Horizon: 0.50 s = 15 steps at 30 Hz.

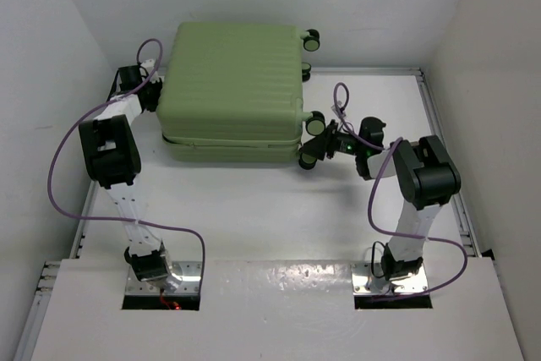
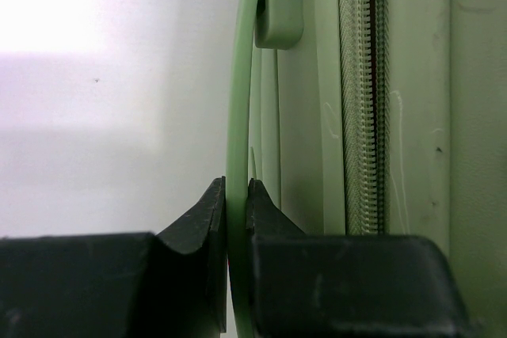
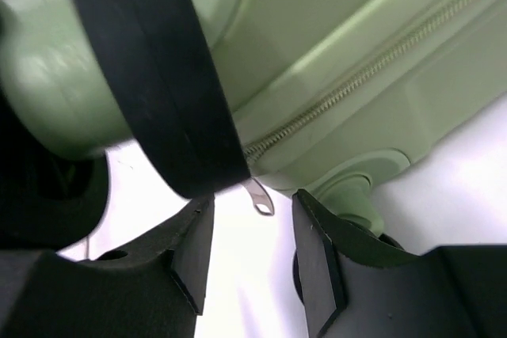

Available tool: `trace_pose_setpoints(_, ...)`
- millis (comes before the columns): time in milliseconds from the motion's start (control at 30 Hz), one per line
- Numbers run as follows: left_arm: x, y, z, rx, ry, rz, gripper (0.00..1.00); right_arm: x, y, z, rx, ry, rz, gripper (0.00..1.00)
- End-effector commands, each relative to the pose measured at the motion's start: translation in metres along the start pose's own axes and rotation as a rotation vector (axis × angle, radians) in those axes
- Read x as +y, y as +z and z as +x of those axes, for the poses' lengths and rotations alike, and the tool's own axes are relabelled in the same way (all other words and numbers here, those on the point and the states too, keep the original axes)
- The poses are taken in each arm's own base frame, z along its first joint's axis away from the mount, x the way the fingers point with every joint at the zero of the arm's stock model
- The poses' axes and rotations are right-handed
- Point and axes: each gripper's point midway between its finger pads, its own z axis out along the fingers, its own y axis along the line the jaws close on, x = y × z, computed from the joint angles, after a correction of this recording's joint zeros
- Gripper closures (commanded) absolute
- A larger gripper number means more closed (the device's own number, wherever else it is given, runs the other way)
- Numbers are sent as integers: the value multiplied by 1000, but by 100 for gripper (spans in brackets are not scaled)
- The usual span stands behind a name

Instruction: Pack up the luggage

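The luggage (image 1: pixel 232 82), a pale-green ribbed suitcase, lies flat with its lid down at the back of the table. My left gripper (image 1: pixel 155 90) is at its left side. In the left wrist view that left gripper (image 2: pixel 236 195) is shut on the thin green handle strap (image 2: pixel 238 100), beside the zipper (image 2: pixel 364 116). My right gripper (image 1: pixel 321 137) is at the right side among the black caster wheels (image 1: pixel 314 124). There the right gripper (image 3: pixel 253 207) stands open, and the small metal zipper pull (image 3: pixel 260 198) hangs between its fingertips, touching neither. A black wheel (image 3: pixel 150 69) fills the view just above the left finger.
White walls close in the table on the left, back and right. A raised metal rail (image 1: pixel 444 158) runs along the table's right edge. Purple cables (image 1: pixel 63 183) loop beside both arms. White table surface (image 1: pixel 254 209) lies between the suitcase and the arm bases.
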Motion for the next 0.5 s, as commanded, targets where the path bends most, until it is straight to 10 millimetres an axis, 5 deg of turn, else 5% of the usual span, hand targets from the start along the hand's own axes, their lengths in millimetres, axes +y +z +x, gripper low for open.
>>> trace_pose_setpoints(0,21,-5,102,326,-93,-74,100,0,15,-10,-65,-119,60,56)
trace_pose_setpoints(233,21,-6,106,335,-96,-74,100,3,27,-7,-107,-64,131,67)
trace_pose_setpoints(467,22,-6,110,344,-89,-72,100,12,38,-18,-128,-107,84,61)
